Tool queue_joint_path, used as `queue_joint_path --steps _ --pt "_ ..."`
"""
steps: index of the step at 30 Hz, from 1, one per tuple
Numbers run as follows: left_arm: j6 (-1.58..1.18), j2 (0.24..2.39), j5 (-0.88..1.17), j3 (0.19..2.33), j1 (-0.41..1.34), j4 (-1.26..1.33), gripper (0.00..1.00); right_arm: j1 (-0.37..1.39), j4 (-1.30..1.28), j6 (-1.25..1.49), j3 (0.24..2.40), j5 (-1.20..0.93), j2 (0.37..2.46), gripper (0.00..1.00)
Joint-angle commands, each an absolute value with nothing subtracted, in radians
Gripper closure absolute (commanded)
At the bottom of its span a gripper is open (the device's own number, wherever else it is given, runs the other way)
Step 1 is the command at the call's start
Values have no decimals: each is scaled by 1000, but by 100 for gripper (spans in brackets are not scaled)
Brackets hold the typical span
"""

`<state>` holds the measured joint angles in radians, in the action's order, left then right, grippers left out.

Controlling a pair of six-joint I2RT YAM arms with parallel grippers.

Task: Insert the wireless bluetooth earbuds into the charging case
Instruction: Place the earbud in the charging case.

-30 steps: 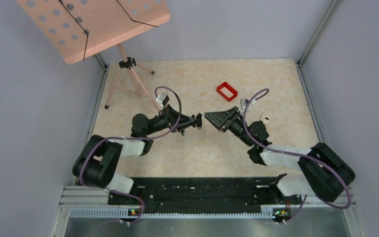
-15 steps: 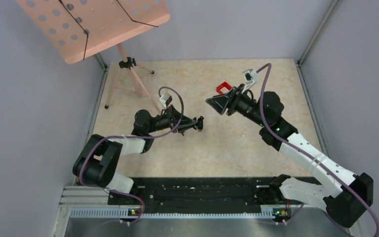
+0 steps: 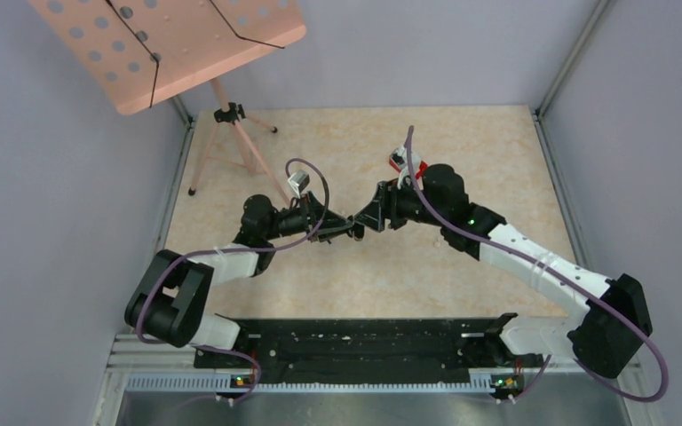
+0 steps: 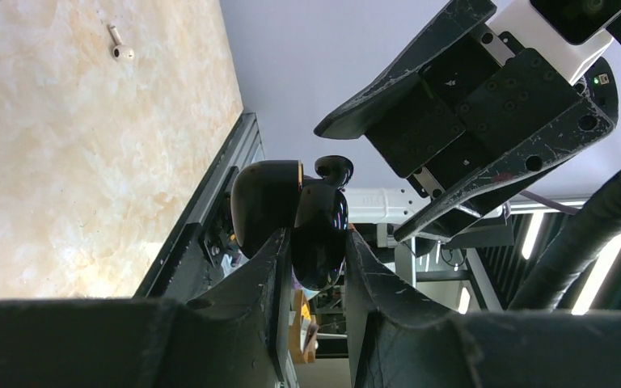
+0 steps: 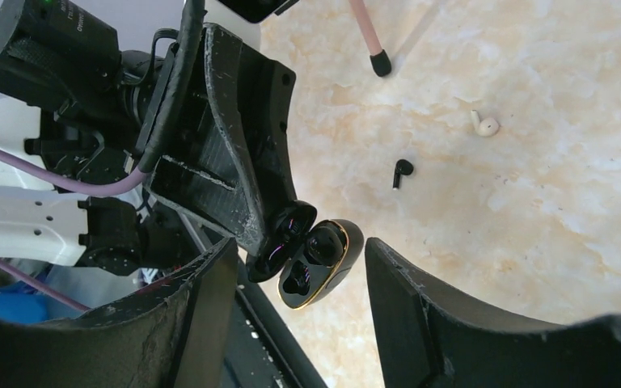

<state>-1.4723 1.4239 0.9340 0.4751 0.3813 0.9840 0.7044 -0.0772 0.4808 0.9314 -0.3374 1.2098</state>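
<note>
My left gripper is shut on the glossy black charging case and holds it in the air, lid hinged open. In the right wrist view the case shows a gold rim and two dark wells. My right gripper is open, one finger on each side of the case without touching it. The dark earbud and the pale cream earbud lie on the table beyond. Another pale earbud shows in the left wrist view. In the top view the grippers meet tip to tip at mid-table.
The red tray sits behind the right arm, mostly hidden. A pink music stand stands at the back left, and one of its rubber feet is near the earbuds. Metal rails edge the table.
My right arm swung back from over the red tray and down toward the left gripper; its open jaws now flank the held case. The left arm barely moved.
</note>
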Motion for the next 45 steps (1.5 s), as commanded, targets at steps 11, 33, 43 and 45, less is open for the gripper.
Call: queue_joint_path --steps 11,33,43,45 --pt "-1439 1398 922 506 387 999 100 712 -50 464 965 -343 1230 49" --pt "-1440 1391 913 497 390 1001 100 712 -29 503 935 -371 1220 63" --pt "-1440 1391 910 494 391 1005 100 711 -33 528 922 -355 1224 79" --pt "-1440 1393 910 492 391 1007 100 712 -33 535 918 -353 1222 80"
